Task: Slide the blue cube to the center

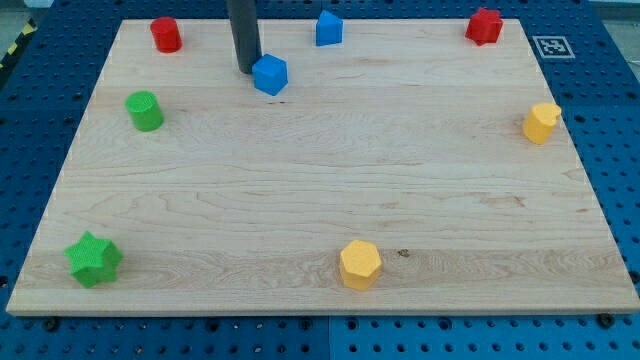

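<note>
The blue cube lies on the wooden board near the view's top, left of the middle, turned so a corner faces down. My tip is just to the cube's upper left, touching or nearly touching its left side. The dark rod rises from the tip out of the view's top.
A second blue block with a peaked top sits at the top edge. A red cylinder is top left, a red block top right. A green cylinder and a green star are left. A yellow hexagon is bottom middle, a yellow block right.
</note>
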`<action>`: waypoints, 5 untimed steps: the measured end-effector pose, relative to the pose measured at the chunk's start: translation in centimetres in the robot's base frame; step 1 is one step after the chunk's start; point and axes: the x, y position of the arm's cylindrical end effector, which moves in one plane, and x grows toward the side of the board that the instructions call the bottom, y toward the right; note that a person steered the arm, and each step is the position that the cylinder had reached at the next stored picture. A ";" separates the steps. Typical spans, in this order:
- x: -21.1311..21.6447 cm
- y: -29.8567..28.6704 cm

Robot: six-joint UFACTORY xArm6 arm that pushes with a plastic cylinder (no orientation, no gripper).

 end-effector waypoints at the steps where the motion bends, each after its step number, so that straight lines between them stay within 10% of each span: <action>1: 1.8 2.0; 5: 3.9 3.3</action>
